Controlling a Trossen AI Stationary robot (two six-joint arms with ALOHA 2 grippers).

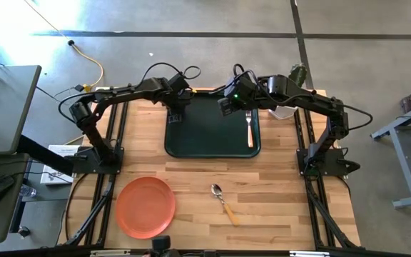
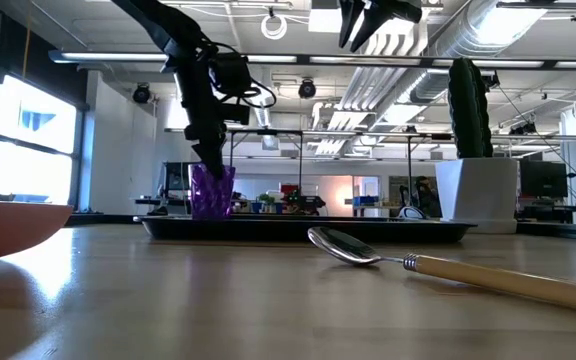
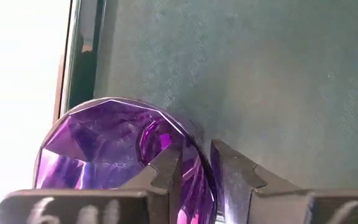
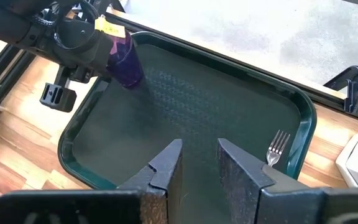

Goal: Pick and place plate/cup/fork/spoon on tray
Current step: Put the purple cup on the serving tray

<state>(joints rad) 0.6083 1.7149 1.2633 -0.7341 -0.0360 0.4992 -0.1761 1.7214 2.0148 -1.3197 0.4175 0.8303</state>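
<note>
The dark green tray (image 1: 212,146) lies at the table's far middle. The dark purple cup (image 2: 213,192) stands upright in its far left corner, and my left gripper (image 1: 175,113) is shut on it from above. The fork (image 1: 249,125) lies flat on the tray's right side, tines toward the far edge. My right gripper (image 4: 200,171) hangs open and empty, high above the tray. The orange plate (image 1: 145,207) and the spoon (image 1: 222,198) lie on the bare wood near the front edge. My left gripper holds the cup's wall at its rim (image 3: 199,177), one finger (image 3: 166,174) inside the cup and one (image 3: 232,177) outside. The fingers point down from above. The cup stands upright in the tray's far left corner; the tray's rim hides its base.
A white pot with a green cactus (image 1: 285,111) stands just off the tray's far right corner, beside my right arm. The tray's middle and near part (image 4: 185,106) are bare.
</note>
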